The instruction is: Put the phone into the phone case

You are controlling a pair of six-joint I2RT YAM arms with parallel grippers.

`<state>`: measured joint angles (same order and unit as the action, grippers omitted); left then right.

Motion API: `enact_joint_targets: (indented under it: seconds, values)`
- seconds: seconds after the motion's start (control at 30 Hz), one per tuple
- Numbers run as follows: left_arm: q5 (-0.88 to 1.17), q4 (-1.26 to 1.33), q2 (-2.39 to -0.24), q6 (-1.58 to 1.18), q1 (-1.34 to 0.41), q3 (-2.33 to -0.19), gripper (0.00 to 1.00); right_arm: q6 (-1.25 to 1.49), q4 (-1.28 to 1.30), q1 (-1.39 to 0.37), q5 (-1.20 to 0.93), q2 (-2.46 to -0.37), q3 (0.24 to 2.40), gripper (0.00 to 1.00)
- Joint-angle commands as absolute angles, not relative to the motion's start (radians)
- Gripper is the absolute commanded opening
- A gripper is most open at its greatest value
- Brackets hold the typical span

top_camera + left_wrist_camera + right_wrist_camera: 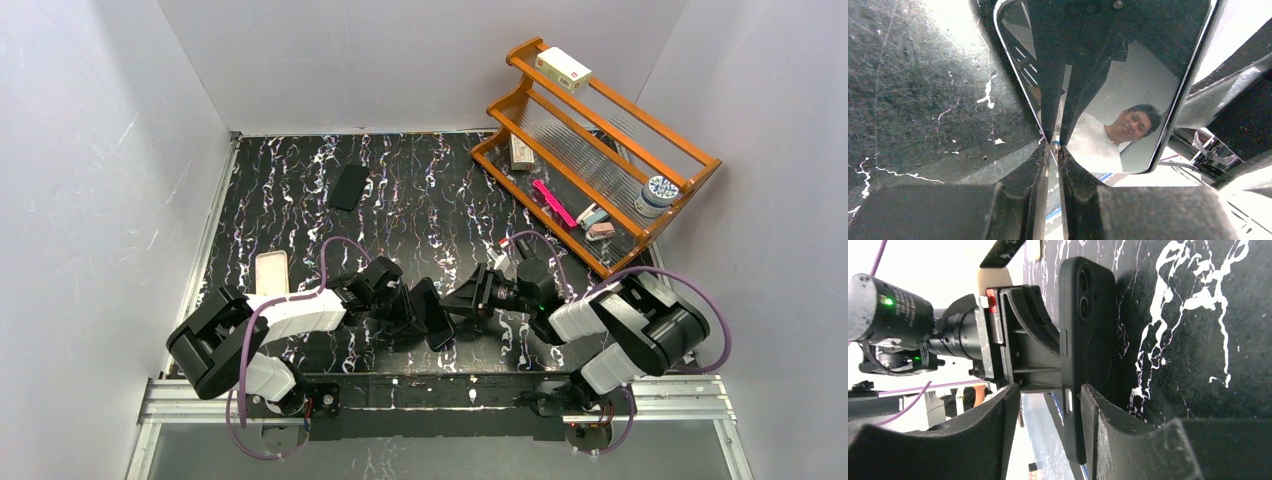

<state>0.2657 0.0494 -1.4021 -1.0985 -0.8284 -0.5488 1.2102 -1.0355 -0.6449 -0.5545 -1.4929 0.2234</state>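
- Phone (1128, 90): you see its glossy dark screen facing the left wrist camera. It reflects like a mirror and has a thin bright line along its edge. It stands tilted on edge over the near centre of the black marbled table (440, 200), between the two grippers. You cannot tell whether it touches the tabletop.
- Phone case (1098, 340): matte black and wrapped round the phone's back. Two lenses show through its corner cutout, and a faint ring marks its middle. Its back faces away from your left arm.
- Your left arm lies low over the table, reaching right toward the centre. The left gripper (1055, 150) has its fingers together, with only a slit between them, and their tips are against the screen.
- Your right arm reaches left, forearm low, with the wrist pointed at the case. The right gripper (1050, 390) has its jaws apart. The case's side edge sits in the gap; one finger lies over the case's back and the other stands clear of it.
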Motion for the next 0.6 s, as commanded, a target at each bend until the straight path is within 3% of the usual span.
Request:
enact_joint_targets:
  seconds: [0.0, 0.2, 0.57]
  values:
    - [0.2, 0.071, -1.409, -1.081, -0.844, -0.523, 0.11, 1.225, -1.091, -0.676, -0.658, -1.546, 0.239, 0.56]
    - [0.209, 0.091, -1.416, -1.084, -0.844, -0.52, 0.11, 1.214, -1.089, -0.676, -0.651, -1.589, 0.241, 0.55]
    - [0.28, 0.261, -1.441, -1.161, -0.844, -0.482, 0.11, 1.163, -0.996, -0.68, -0.621, -1.6, 0.261, 0.4]
